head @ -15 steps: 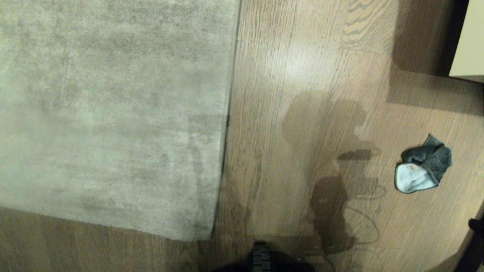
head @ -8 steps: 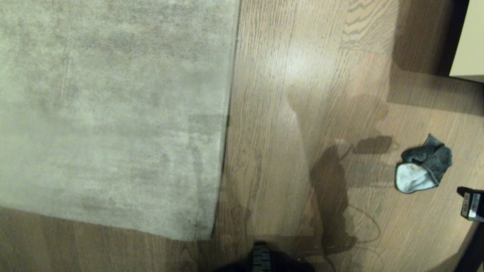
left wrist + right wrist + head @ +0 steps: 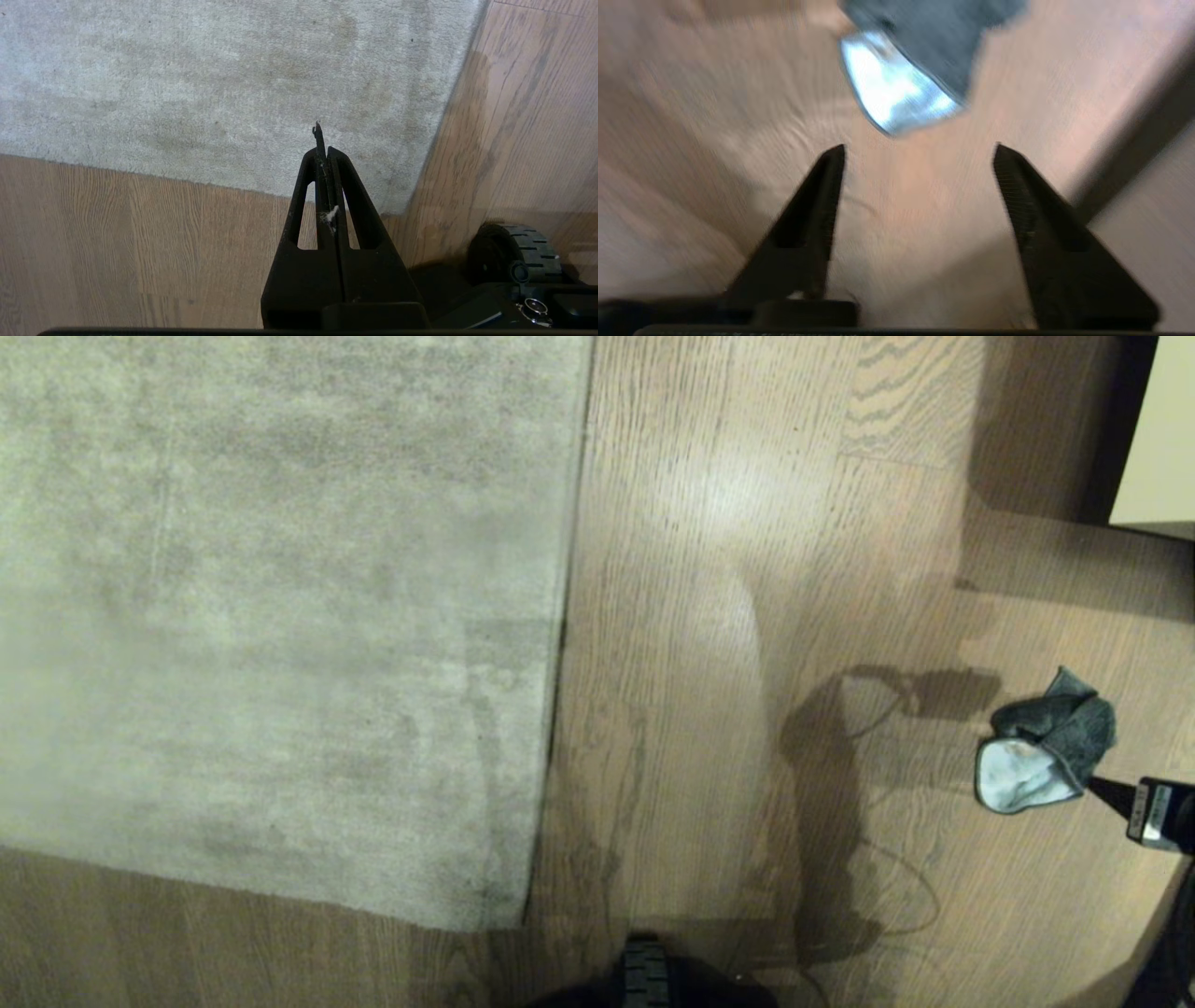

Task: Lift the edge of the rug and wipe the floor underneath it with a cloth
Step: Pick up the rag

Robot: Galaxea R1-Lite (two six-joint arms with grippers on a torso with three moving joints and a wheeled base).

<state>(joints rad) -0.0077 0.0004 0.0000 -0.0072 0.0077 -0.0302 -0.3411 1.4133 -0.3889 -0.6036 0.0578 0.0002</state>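
The pale grey-beige rug (image 3: 280,597) covers the left of the head view, lying flat, and its straight rug edge (image 3: 567,569) runs down the middle. To the right is the wooden floor (image 3: 728,709). The cloth (image 3: 1046,742), dark grey-green with a pale underside showing, lies crumpled on the floor at the right. My right gripper (image 3: 1106,791) comes in from the right edge, just beside the cloth. In the right wrist view it (image 3: 919,148) stands open and empty, a little short of the cloth (image 3: 924,60). My left gripper (image 3: 322,144) is shut and empty, hanging above the rug's near corner (image 3: 392,200).
A cream piece of furniture (image 3: 1158,429) stands at the back right and casts a dark shadow on the planks. My base wheel (image 3: 646,975) shows at the bottom middle and again beside the rug corner (image 3: 514,252). The arm's shadow falls on the floor left of the cloth.
My right gripper has come into the head view from the lower right and moved up to the cloth. Its shadow has shifted right. Rug and cloth have not moved.
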